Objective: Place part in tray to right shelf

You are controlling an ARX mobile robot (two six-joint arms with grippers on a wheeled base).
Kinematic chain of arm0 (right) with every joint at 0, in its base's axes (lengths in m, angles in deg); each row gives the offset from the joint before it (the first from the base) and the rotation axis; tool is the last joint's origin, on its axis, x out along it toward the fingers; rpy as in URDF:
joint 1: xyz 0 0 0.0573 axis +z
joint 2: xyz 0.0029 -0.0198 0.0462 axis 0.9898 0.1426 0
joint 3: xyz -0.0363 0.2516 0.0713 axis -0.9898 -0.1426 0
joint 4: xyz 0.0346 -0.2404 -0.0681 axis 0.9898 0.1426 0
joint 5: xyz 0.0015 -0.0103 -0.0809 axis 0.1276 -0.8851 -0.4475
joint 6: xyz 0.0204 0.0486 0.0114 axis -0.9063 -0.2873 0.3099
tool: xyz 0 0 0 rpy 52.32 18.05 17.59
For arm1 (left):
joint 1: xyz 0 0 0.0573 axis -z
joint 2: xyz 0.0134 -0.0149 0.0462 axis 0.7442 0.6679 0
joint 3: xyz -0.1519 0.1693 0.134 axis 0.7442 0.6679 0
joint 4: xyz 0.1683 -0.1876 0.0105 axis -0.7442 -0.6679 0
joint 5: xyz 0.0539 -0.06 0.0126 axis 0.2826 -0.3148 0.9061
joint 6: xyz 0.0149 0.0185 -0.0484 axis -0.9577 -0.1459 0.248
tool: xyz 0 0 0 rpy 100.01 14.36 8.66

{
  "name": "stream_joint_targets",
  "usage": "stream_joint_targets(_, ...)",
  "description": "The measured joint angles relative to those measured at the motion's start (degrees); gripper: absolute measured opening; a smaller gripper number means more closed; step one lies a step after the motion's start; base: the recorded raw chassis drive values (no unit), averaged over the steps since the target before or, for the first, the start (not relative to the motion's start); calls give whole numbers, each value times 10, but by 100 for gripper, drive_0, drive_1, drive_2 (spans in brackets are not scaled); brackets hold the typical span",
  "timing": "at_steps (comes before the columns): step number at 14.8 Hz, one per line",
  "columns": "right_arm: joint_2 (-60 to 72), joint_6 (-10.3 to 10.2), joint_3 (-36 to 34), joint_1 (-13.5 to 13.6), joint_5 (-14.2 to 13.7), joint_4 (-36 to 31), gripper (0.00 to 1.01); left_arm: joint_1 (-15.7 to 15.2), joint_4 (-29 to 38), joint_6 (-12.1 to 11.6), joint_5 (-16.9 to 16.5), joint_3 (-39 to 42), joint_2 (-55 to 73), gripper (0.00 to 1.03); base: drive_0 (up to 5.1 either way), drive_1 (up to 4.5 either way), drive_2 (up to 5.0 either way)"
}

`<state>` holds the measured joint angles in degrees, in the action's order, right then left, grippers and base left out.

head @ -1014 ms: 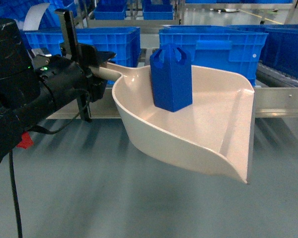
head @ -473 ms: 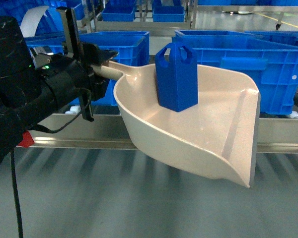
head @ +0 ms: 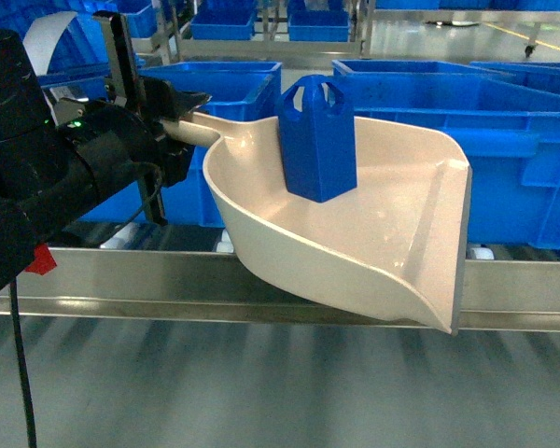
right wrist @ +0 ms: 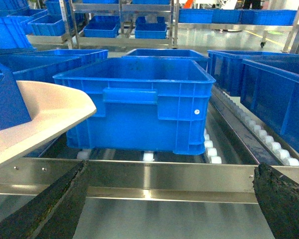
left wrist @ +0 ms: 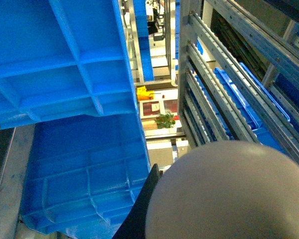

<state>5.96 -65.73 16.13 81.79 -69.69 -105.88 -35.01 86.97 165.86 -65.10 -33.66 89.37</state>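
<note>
Item: 1 blue part (head: 317, 140), recorded standing upright inside the cream tray (head: 383, 233), toward its rear wall near the handle end; also seen at the left edge of the right wrist view (right wrist: 5, 97), resting on the tray (right wrist: 45, 114). The tray was held clear of the floor, its handle grasped by the left gripper (head: 173, 117), fingers clenched on it at the left of the head view; the wide front lip was pointed away from those fingers, to the right. In the left wrist view the tray's rounded underside (left wrist: 229, 194) filled the lower right. The right shelf (head: 261, 289) was recorded just behind and below the tray, its steel front rail (right wrist: 149, 181) and white rollers (right wrist: 214, 149) carrying large blue crates (right wrist: 139, 99). The right gripper (right wrist: 159, 209) was noted released, its 2 dark fingers (right wrist: 45, 209) spread wide apart with the shelf rail between them, holding nothing.
</note>
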Motion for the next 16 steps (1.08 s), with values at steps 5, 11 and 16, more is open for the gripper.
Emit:
stream_joint_targets(5, 0, 0, 0, 0, 0, -1, 98, 1, 0, 0, 0, 0, 0, 12, 0, 0, 0)
stream_joint_targets(11, 0, 0, 0, 0, 0, -1, 98, 1, 0, 0, 0, 0, 0, 12, 0, 0, 0)
stream_joint_targets(16, 0, 0, 0, 0, 0, -1, 98, 1, 0, 0, 0, 0, 0, 12, 0, 0, 0)
